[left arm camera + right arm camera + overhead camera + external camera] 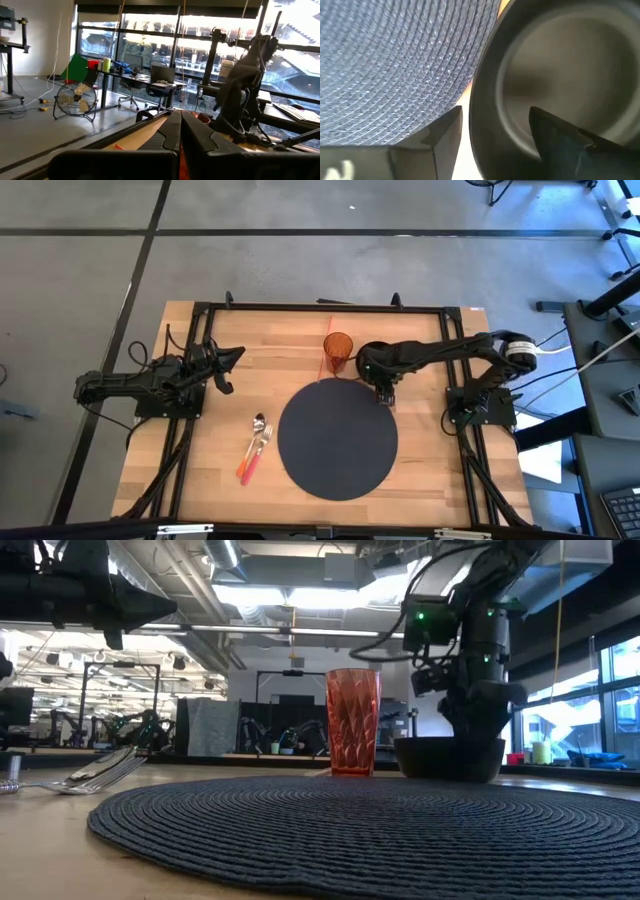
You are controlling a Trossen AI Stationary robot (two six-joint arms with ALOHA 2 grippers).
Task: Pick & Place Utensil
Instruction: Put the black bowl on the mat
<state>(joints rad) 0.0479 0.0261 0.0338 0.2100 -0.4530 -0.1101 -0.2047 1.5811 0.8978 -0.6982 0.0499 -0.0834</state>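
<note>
I have the right gripper [385, 394] over the dark round bowl [449, 759] at the upper right edge of the round woven dark-blue placemat [337, 438], its fingers spread astride the bowl's rim, and I judge the bowl is just about to be gripped. The left gripper [222, 370] waits, fingers together, at left of frame. Next I'd need the orange-handled spoon and pink-handled fork [254, 448] lying at lower left; the bowl looks empty, and I can't see into the ribbed orange plastic cup [352, 722].

Woven matt placemat [337, 442] – faceted glossy cup [353, 722] – wood table [210, 470].
</note>
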